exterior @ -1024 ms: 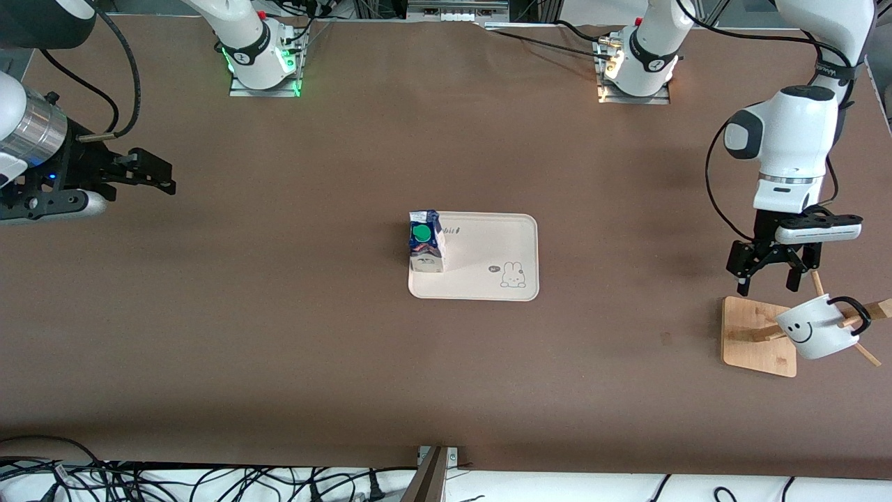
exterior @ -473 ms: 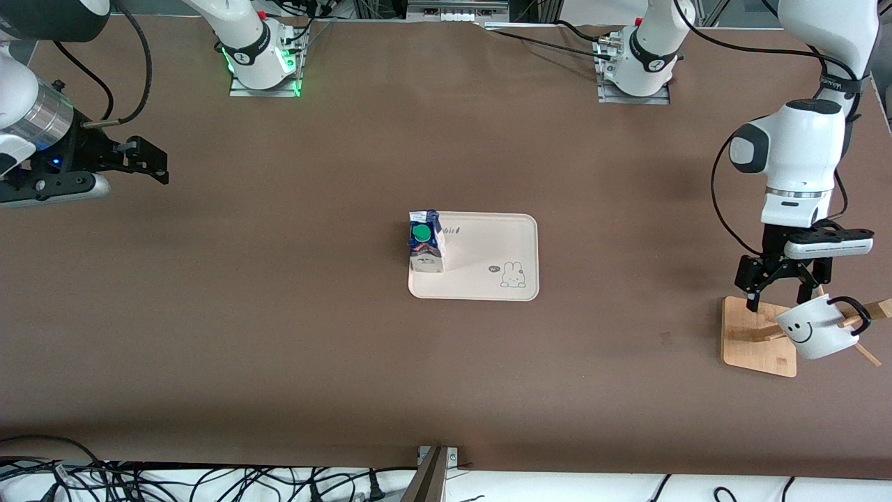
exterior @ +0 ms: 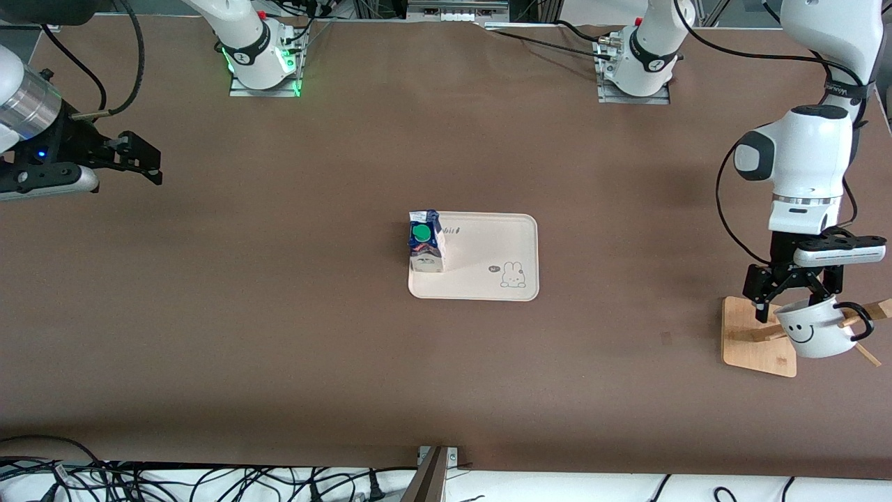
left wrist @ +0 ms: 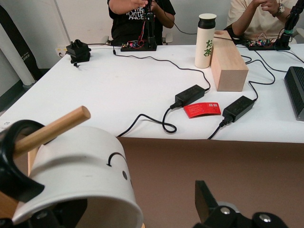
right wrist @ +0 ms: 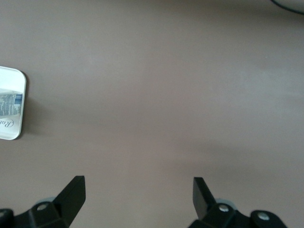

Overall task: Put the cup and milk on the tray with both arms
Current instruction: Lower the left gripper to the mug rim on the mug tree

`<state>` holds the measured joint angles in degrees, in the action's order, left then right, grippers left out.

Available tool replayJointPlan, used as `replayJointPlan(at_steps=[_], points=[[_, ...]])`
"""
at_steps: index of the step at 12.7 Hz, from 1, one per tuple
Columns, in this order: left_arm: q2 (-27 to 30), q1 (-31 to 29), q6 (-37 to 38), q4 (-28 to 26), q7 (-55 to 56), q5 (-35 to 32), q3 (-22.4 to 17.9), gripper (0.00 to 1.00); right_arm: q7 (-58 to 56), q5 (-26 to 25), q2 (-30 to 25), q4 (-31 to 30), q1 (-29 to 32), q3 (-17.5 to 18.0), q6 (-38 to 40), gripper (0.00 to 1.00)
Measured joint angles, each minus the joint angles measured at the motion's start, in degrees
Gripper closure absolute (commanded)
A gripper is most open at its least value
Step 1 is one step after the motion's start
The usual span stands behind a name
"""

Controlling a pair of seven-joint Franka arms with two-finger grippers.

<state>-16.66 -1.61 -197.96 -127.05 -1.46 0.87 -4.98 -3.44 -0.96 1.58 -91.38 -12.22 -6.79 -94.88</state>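
Observation:
The white cup [exterior: 815, 333] with a black smiley face hangs tilted on a peg of a wooden rack at the left arm's end of the table. My left gripper [exterior: 791, 307] is open just above it, fingers straddling the cup's upper part. In the left wrist view the cup [left wrist: 76, 175] fills the space beside one finger [left wrist: 205, 202]; the other finger is hidden by it. The milk [exterior: 425, 240] stands on the cream tray [exterior: 488, 258] at its corner toward the right arm's end. My right gripper [exterior: 155, 166] is open and empty over bare table at the right arm's end.
The square wooden rack base [exterior: 756, 341] with slanted pegs [left wrist: 52, 129] stands near the table edge at the left arm's end. The right wrist view shows my right gripper [right wrist: 137, 190] over brown table, with the tray's corner [right wrist: 16, 128] at the picture's edge.
My left gripper has moved across onto the cup. My right gripper has drawn back toward the right arm's end of the table, away from the tray.

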Motion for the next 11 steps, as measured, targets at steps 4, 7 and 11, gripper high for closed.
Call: replayJointPlan(at_steps=[4, 7, 11], points=[[-0.41, 0.00, 0.00, 1.19, 0.00, 0.00, 0.00, 0.00, 0.00, 0.00, 0.01, 0.87, 0.05, -0.09, 0.01, 0.00], [-0.68, 0.00, 0.00, 1.20, 0.00, 0.00, -0.02, 0.50, 0.01, -0.02, 0.01, 0.87, 0.11, -0.20, 0.01, 0.00], [-0.96, 0.00, 0.00, 1.19, 0.02, 0.00, -0.03, 1.00, 0.02, -0.03, 0.09, 0.87, 0.27, -1.30, -0.05, 0.00]])
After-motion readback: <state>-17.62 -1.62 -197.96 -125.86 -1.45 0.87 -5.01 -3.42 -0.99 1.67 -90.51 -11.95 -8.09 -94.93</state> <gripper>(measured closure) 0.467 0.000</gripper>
